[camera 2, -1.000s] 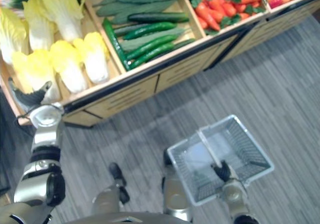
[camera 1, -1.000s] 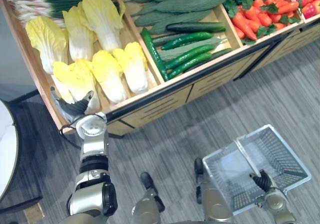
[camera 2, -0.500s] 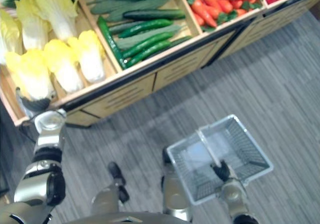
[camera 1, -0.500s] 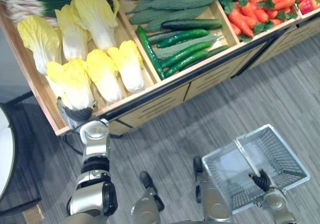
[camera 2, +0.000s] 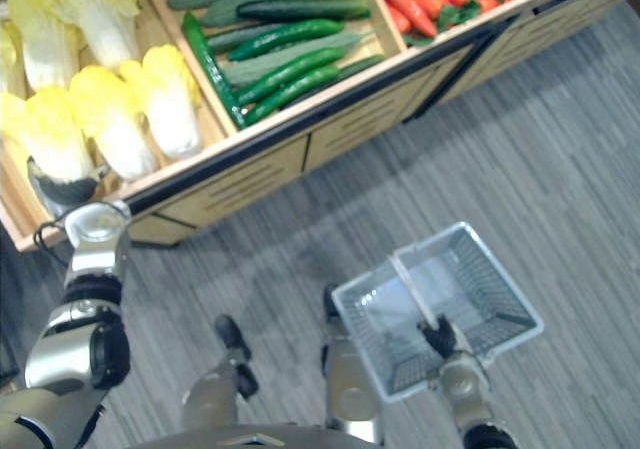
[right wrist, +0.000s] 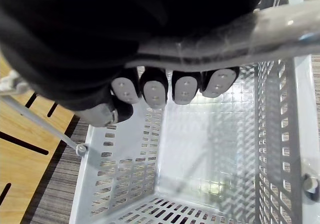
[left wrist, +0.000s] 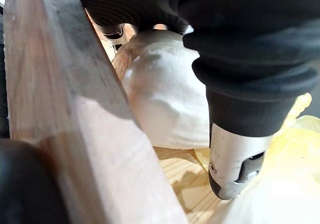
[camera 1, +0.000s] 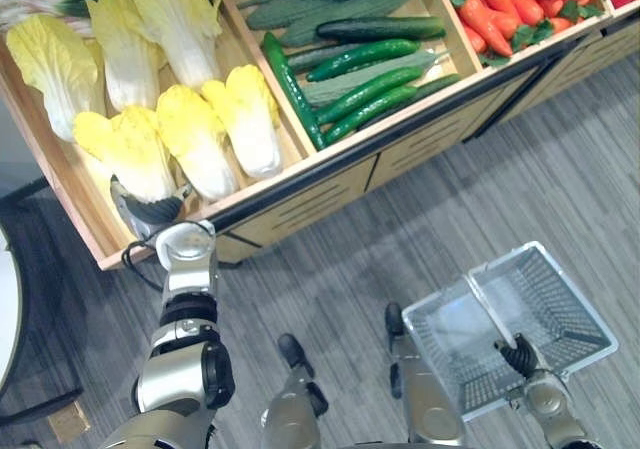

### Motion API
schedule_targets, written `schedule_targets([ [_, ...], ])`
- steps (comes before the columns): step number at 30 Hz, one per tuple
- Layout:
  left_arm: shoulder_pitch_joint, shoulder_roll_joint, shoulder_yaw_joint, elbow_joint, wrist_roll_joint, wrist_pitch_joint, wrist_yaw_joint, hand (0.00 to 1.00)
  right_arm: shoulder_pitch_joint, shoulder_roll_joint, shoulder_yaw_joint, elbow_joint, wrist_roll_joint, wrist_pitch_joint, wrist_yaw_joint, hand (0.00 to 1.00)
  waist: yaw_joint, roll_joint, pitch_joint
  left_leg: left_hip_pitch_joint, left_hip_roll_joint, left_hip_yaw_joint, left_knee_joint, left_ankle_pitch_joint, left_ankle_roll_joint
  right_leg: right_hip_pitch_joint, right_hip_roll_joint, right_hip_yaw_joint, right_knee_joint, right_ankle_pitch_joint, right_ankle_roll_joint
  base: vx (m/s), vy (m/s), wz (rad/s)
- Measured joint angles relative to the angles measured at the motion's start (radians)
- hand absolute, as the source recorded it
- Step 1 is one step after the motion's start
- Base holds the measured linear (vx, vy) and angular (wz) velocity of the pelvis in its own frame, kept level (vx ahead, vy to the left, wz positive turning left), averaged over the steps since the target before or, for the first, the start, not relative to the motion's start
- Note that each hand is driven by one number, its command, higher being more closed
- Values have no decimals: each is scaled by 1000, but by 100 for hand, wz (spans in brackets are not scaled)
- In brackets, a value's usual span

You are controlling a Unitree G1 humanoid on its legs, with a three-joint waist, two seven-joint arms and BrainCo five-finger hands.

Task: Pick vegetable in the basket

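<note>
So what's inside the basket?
Nothing I can see: the basket looks empty down to its floor. The right hand, curled round the handle, hides one edge.

You have nothing to read here: no print, label, number or sign is legible on the wooden display shelf (camera 1: 330,184), among the vegetables (camera 1: 360,89) or on the plastic basket (camera 1: 560,309). The dark marks (camera 1: 300,204) on the shelf's front are plain slots, not lettering.
</note>
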Motion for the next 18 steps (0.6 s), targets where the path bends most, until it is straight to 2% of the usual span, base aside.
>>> schedule_targets([
  [7, -23, 35, 11, 36, -2, 1, -17, 100, -5, 0, 4, 0, 1, 0, 1, 100, 2, 0, 0, -3, 8, 0, 0, 4, -3, -4, 6, -1, 0, 3, -4, 0, 0, 0],
  [15, -30, 39, 11, 73, -21, -5, -50, 100, -6, 3, 5, 5, 3, 0, 3, 100, -4, 0, 0, 7, 10, -1, 0, 13, -3, 7, 5, -1, -1, 12, -5, 0, 0, 0],
  [18, -15, 15, 21, 71, -47, -16, -54, 100, -5, 5, 4, 25, 4, 1, 4, 100, -4, 0, 0, 36, 10, -2, -4, 12, -3, 38, 4, -3, -6, 13, -5, -5, -2, 1],
])
